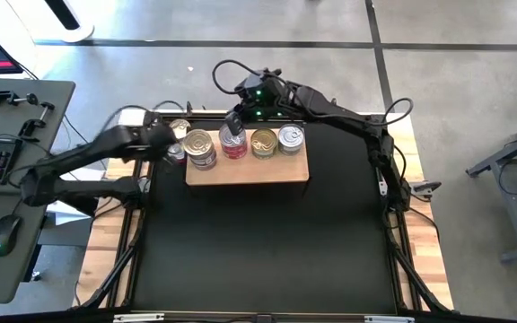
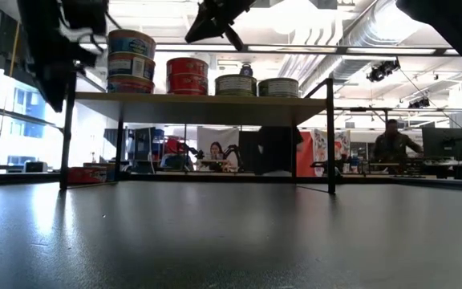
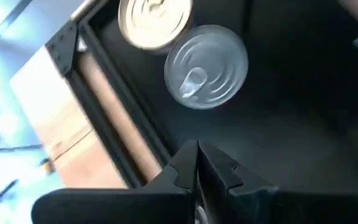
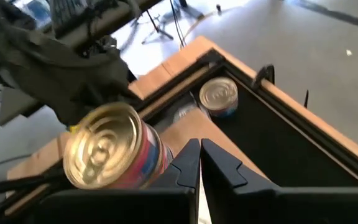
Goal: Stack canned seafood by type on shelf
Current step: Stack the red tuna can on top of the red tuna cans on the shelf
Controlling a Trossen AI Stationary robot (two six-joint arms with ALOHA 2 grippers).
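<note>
left pincer (image 3: 197,163): I'm seeing fingers together, empty, hanging beside the shelf's left end.
target: two loose round tins, one gold-lidded, one silver-lidded, lying on black desk (image 1: 267,242), just ahead; left arm nearer.
right pincer (image 4: 200,163): together, empty, over light-brown wooden shelf (image 1: 249,170).

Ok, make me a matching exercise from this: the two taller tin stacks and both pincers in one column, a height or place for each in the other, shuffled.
Column one:
A. blue-and-white stack
B. red stack
C. left pincer
D. right pincer

Column two:
1. shut, above the shelf, by the red tins
2. shut, off the shelf's left end, over two loose tins
3. three tins high
4. two tins high

Pairs: A-3, B-4, C-2, D-1
</note>
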